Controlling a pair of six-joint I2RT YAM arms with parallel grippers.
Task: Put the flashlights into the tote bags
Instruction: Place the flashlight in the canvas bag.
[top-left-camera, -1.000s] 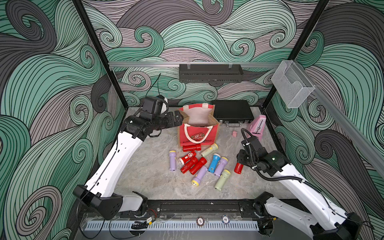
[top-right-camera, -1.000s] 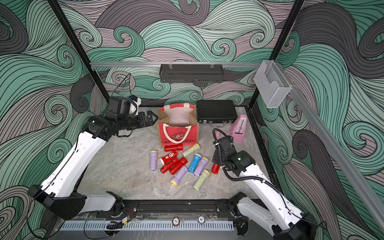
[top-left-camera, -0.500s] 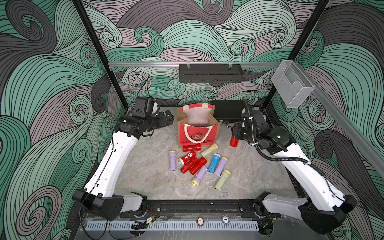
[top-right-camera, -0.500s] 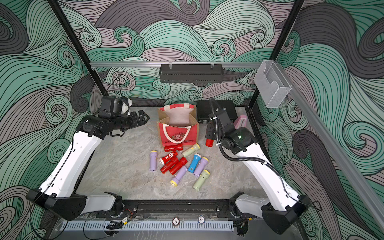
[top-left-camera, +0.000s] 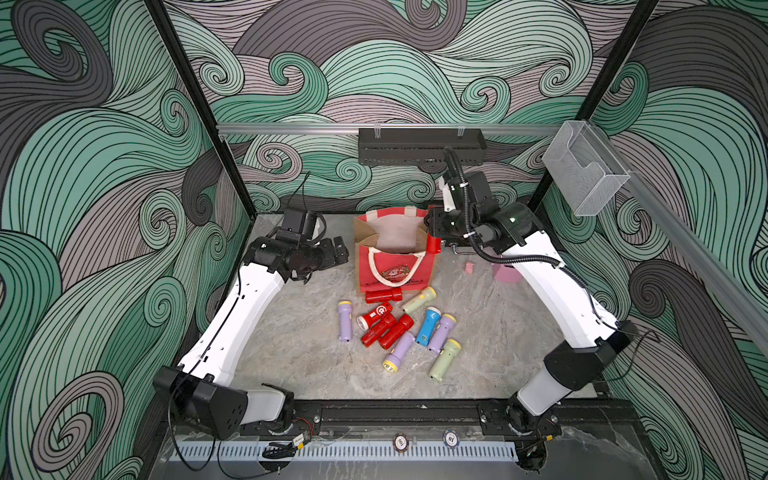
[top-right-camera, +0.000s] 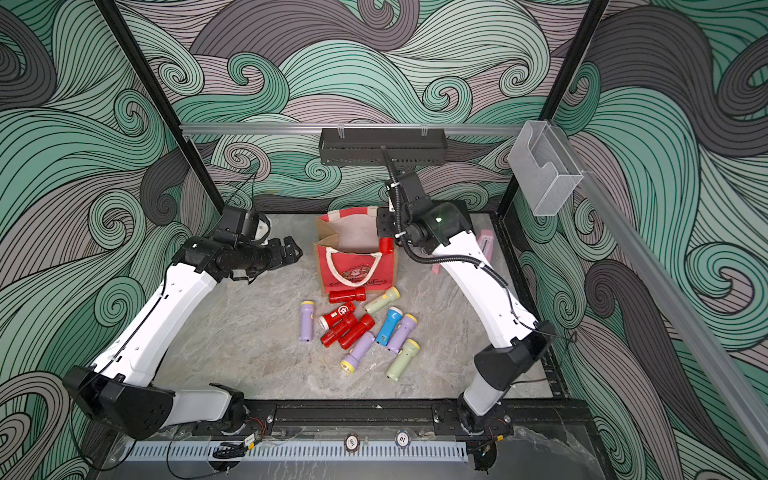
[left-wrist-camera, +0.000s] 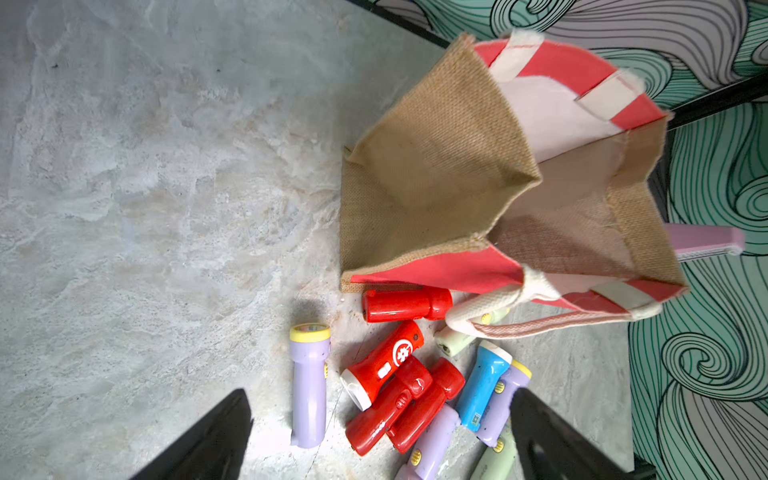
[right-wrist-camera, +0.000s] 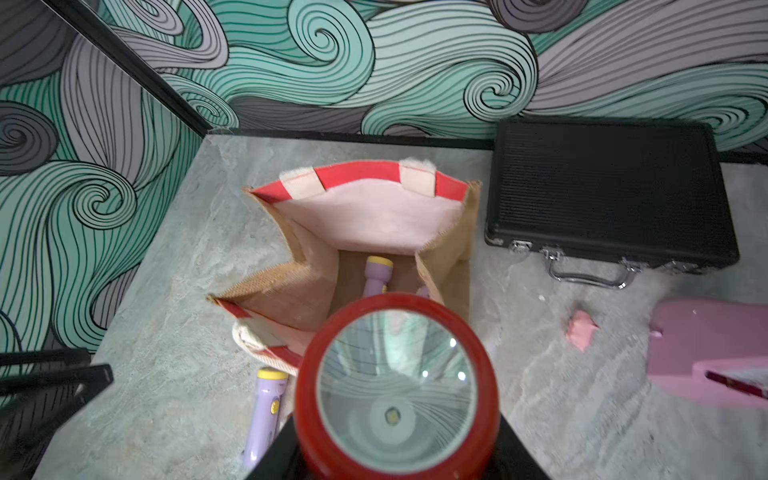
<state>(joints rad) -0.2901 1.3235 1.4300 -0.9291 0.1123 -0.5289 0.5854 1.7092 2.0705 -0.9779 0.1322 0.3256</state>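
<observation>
The grey marbled desk (top-left-camera: 291, 353) is seen in both top views, save where the two arms cross it. The boxy jute tote bag (top-left-camera: 392, 272), with red faces, tan sides and white rope handles, is stood upright near the desk's back with its mouth open. Its bottom is shown only in the right wrist view, and is mostly covered there. The flat black hard case (right-wrist-camera: 602, 187) near the bag is plain in that view, but is almost wholly hidden behind the right arm in both top views. The pink metronome (top-left-camera: 505, 272) is half covered by the same arm.

The left fingers (left-wrist-camera: 216, 440) are spread wide with nothing between them, to the bag's left and apart from it. Only their dark tips are caught by the left wrist view.

The right fingers (right-wrist-camera: 515, 453) are closed on a red plastic flashlight (top-left-camera: 434, 245) at the bag's right rim. They are largely masked by its flared head. Whether it is over the mouth or just outside cannot be told.

Ten loose flashlights (top-left-camera: 395, 332) in red, lilac, pale green and blue are scattered on the desk before the bag, several of them touching. A lilac yellow-rimmed flashlight (right-wrist-camera: 377, 272) is seen inside the bag, its body hidden. What the small pink scrap (right-wrist-camera: 582, 330) is cannot be told.
</observation>
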